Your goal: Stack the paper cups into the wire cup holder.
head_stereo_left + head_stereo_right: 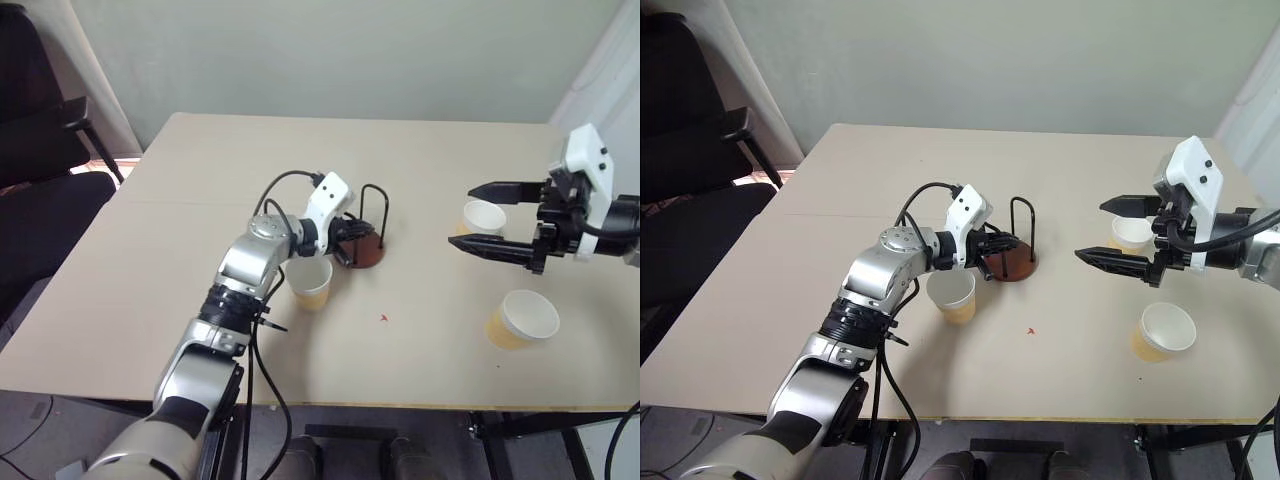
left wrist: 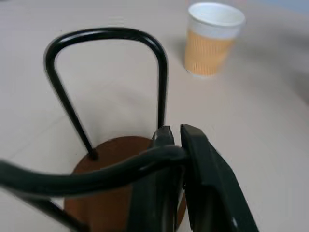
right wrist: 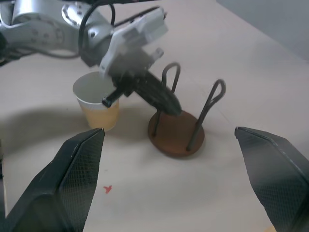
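Observation:
The wire cup holder (image 1: 370,256), a reddish-brown disc with black wire loops, stands mid-table. My left gripper (image 1: 346,238) is shut on its nearer wire loop (image 2: 96,176); the far loop (image 2: 108,36) stands free. One paper cup (image 1: 312,281) sits upright beside my left wrist, just left of the holder. A second paper cup (image 1: 485,217) stands at the right. My right gripper (image 1: 460,218) hovers open in front of it, nothing between its fingers (image 3: 79,166). A third paper cup (image 1: 523,318) sits nearer the table's front right.
The beige table (image 1: 200,230) has a small red mark (image 1: 383,318) in front of the holder. A black chair (image 1: 40,130) stands off the table's left side. A grey wall lies behind.

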Robot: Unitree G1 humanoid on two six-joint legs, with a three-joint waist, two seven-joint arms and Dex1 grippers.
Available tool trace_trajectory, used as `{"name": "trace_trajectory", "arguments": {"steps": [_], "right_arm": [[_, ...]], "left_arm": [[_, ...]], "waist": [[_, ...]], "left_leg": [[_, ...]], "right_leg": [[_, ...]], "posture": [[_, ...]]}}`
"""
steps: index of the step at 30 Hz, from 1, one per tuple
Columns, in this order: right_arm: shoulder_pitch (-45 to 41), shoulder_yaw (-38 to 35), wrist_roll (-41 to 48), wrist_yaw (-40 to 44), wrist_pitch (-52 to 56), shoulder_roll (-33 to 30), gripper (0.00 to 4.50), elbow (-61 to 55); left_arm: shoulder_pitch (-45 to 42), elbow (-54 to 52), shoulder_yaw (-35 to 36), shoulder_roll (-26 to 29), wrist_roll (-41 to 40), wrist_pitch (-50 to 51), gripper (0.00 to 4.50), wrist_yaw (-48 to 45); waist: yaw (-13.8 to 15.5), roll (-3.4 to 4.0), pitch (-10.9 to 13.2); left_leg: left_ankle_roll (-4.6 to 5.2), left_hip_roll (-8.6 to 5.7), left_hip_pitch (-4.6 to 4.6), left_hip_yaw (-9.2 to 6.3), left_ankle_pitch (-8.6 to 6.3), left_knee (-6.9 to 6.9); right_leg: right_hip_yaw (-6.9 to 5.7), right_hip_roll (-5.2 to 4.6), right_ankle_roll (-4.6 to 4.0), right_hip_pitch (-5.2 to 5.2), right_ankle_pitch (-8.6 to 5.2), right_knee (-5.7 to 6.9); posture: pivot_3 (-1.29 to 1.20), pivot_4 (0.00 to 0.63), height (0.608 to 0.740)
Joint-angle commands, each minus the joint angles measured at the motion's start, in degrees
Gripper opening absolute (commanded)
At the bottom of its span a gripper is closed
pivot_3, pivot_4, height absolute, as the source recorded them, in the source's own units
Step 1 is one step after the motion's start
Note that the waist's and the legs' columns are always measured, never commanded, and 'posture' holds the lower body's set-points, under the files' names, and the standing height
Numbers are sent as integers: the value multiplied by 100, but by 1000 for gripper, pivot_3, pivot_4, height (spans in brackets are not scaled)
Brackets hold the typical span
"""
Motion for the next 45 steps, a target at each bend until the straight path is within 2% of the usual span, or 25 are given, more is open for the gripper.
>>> {"name": "trace_trajectory", "arguments": {"steps": [1,4,9,15,23,29,33,38,42,45], "right_arm": [[-26,-275,37,-19,-67,-119,4500,-91],[18,-340,51,15,-59,-185,4500,-97],[325,-776,411,397,231,-649,4500,-296],[975,-1549,608,694,538,-1177,4500,-584],[1458,-2390,938,553,1025,-1242,4500,-1061],[1586,-2530,1001,510,1076,-1303,4500,-1151],[1590,-2440,937,509,966,-1351,4500,-1121],[1569,-2256,837,539,735,-1389,4500,-991],[1537,-2062,716,590,505,-1447,4500,-849],[1513,-1953,644,629,357,-1498,4500,-745]], "left_arm": [[-108,-377,78,157,-28,32,12,-90],[-151,-485,69,320,-170,51,12,-435],[-166,-966,-319,595,-432,-162,12,-1677],[-402,-1020,-688,483,-583,-382,12,-2568],[-19,-1055,-1298,124,-418,-556,12,-2761],[285,-1077,-1688,-55,-125,-710,12,-2598],[423,-909,-1957,59,426,-1143,12,-2363],[291,-1060,-1827,190,614,-1193,1454,-2189],[71,-1242,-1614,369,582,-1096,2850,-2244],[-57,-1364,-1393,387,428,-882,2850,-2183]], "waist": [[0,0,0],[-1,0,0],[27,0,0],[48,-1,1],[32,1,0],[40,1,-1],[38,2,-2],[7,1,-1],[5,1,-1],[6,1,-1]], "left_leg": [[0,0,0,0,0,0],[0,1,0,0,0,-2],[2,-3,-8,-5,-1,-2],[5,-6,-15,-8,-4,1],[7,-4,-3,2,-3,1],[13,-5,0,-1,-7,5],[21,-6,21,0,-12,9],[30,-7,48,3,-16,12],[31,-7,43,1,-16,16],[34,-8,40,1,-19,14]], "right_leg": [[0,0,0,0,0,0],[0,1,0,-1,0,0],[0,0,3,-2,-3,-5],[0,-4,6,-2,-6,-6],[4,-5,10,4,-5,2],[4,-5,20,12,-10,0],[6,-5,25,35,-13,-1],[10,-4,25,62,-20,-3],[10,-4,26,59,-20,-2],[10,-4,28,57,-22,-3]], "posture": [[0,150,740],[0,150,740],[0,150,740],[0,150,740],[0,150,740],[0,150,740],[0,150,740],[0,150,740],[0,150,740],[0,150,740]]}}
